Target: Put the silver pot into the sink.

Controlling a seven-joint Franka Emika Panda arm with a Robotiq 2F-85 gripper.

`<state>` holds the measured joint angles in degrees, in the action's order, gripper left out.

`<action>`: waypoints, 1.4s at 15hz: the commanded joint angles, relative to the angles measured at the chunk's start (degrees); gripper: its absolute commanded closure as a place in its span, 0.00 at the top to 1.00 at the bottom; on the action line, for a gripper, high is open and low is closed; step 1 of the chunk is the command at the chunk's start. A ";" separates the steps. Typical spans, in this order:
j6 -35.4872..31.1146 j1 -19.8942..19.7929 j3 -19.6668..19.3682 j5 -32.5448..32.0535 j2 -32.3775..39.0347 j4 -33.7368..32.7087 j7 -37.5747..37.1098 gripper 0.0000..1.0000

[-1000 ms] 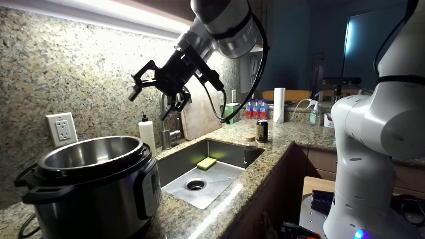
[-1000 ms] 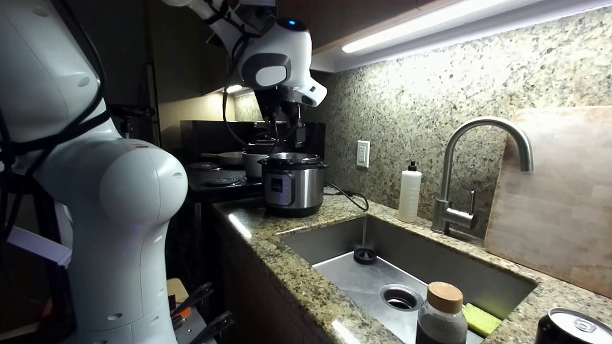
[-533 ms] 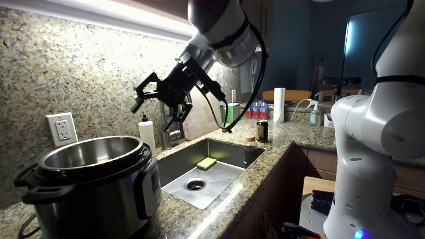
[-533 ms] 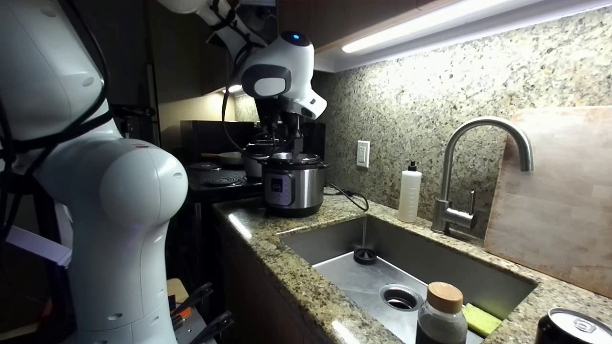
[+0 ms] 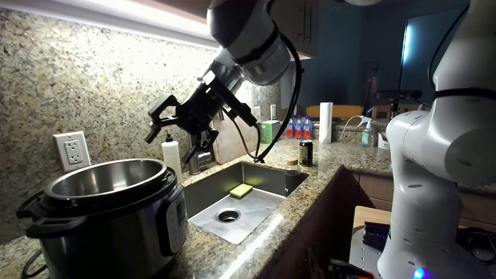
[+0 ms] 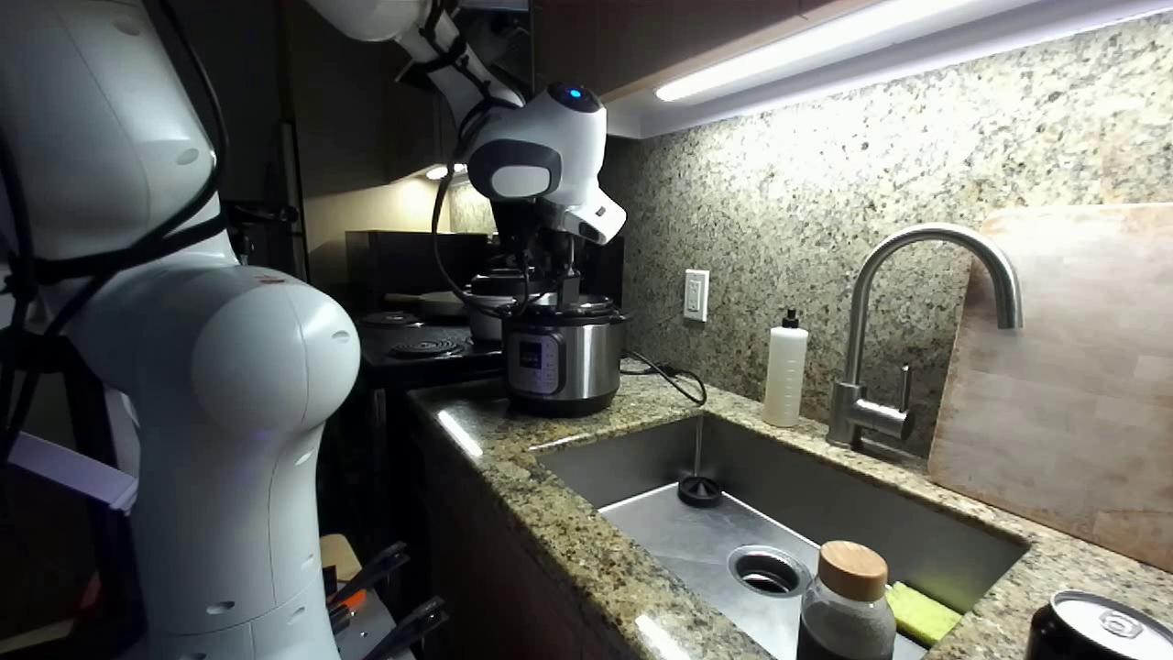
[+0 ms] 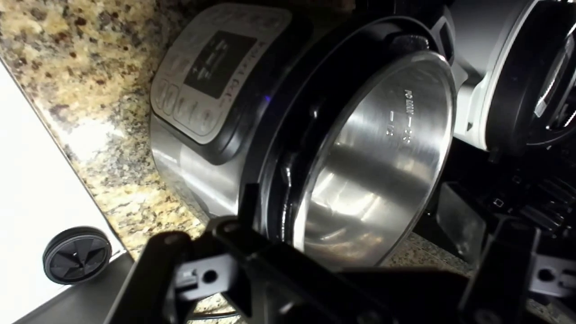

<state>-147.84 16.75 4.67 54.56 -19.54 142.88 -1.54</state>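
The silver pot (image 5: pixel 108 178) is a round, open steel insert seated inside a black-and-steel electric cooker (image 5: pixel 112 240) on the counter. Its shiny inside fills the middle of the wrist view (image 7: pixel 373 171). In an exterior view the cooker (image 6: pixel 586 357) stands at the far end of the sink (image 6: pixel 678 541). My gripper (image 5: pixel 170 144) is open and empty, tilted down above the cooker's height. In the wrist view its fingertips (image 7: pixel 354 211) are spread wide, framing the pot's rim with no visible grip on it. The sink (image 5: pixel 255 209) also shows in an exterior view beside the cooker.
A white bottle (image 6: pixel 785 371) and the faucet (image 6: pixel 861 367) stand behind the sink. A yellow sponge (image 5: pixel 241 191) and a black stopper (image 6: pixel 700 490) lie in the sink. A wood-capped bottle (image 6: pixel 848 596) stands at its near end. A lidded pot (image 7: pixel 486 58) stands beside the cooker.
My gripper has moved down toward the cooker's rim, and slightly left in an exterior view at the end. Its fingers stay open. The cooker and pot have not moved.
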 commanded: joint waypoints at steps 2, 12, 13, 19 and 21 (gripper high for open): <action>1.46 -0.84 1.61 1.88 3.38 -3.96 2.35 1.00; 3.78 -2.46 2.04 1.89 5.76 -5.82 2.71 1.00; 4.04 -2.78 1.97 1.63 5.75 -6.00 2.48 1.00; 5.02 -3.56 2.23 1.79 7.34 -7.50 2.34 1.00; 5.10 -3.48 2.55 1.53 8.13 -8.29 2.08 1.00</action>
<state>-143.83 14.08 6.44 54.56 -12.58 135.87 -1.38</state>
